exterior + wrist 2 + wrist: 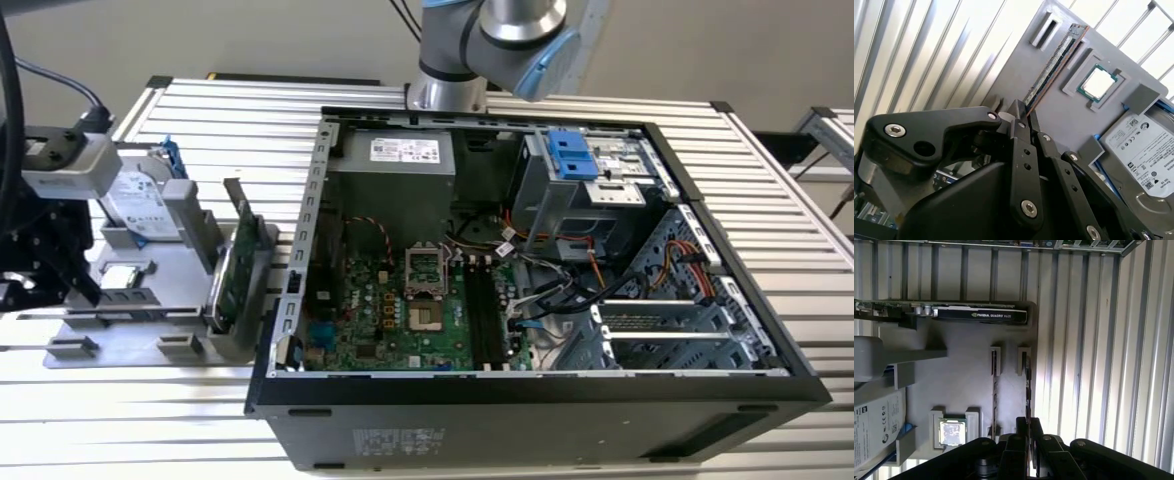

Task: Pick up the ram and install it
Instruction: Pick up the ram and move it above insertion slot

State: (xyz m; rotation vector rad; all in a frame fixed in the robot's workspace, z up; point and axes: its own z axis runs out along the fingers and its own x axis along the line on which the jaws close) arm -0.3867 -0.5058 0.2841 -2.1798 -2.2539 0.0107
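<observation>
RAM (1054, 67) is held above the grey tray (1054, 130), out of its slot along the tray edge that faces the bare slats of the table (200, 110). The gripper (1024, 112) is at one end of the stick with its fingers (1018, 119) pinched onto it from both faces. It looks clamped to me, and the stick is clear of the slot. Same tray has a CPU (1099, 82) in a square pocket near the middle, a hard drive (1141, 150) with blue rails at one corner, and a graphics card (979, 315) upright along the edge nearest the PC case (534, 385). That case lies open on the table beside the tray, at the exterior view's right.
</observation>
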